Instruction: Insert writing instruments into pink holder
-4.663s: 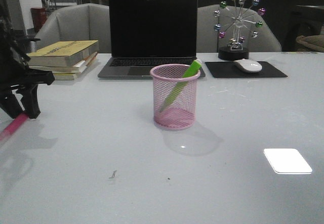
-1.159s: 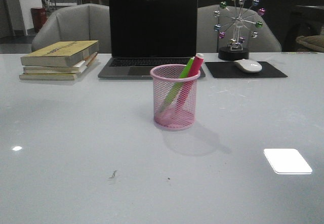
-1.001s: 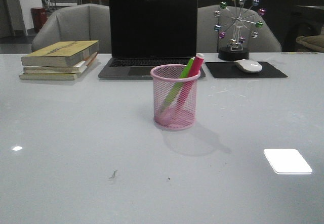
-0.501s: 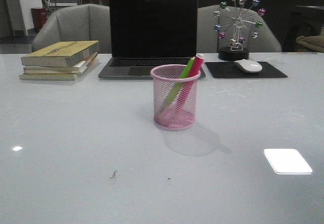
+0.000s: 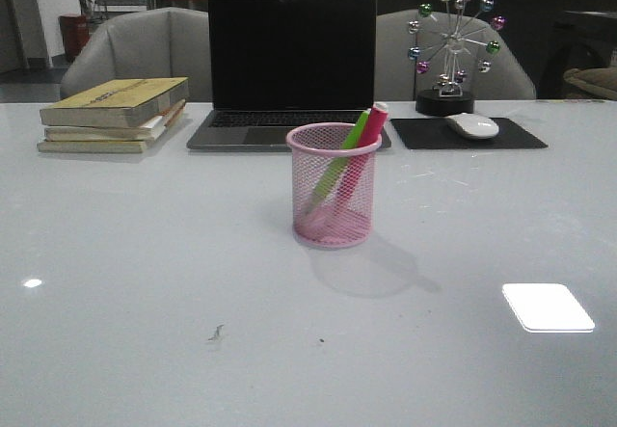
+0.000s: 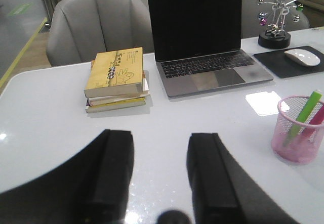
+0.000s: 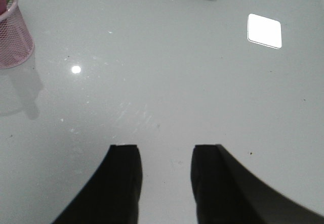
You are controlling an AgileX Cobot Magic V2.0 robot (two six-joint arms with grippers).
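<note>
Two markers (image 5: 349, 162) in pink holder (image 5: 334, 185) (leaning) | left tool (image 6: 159, 171) apart | right tool (image 7: 165, 178) apart

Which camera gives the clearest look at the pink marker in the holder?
The front view: the pink marker shows full length through the pink holder, leaning beside the green one. The left wrist view shows part of it; the right wrist view only a cropped tip.

Dim, flat light, slightly grainy. Overhead lamp glare patch on glossy tabletop (image 5: 145, 253), soft holder (image 5: 334, 184) shadow falls front-right. Wrist views: pincer fingers (image 6: 114, 173) near-black, probably defocused.
</note>
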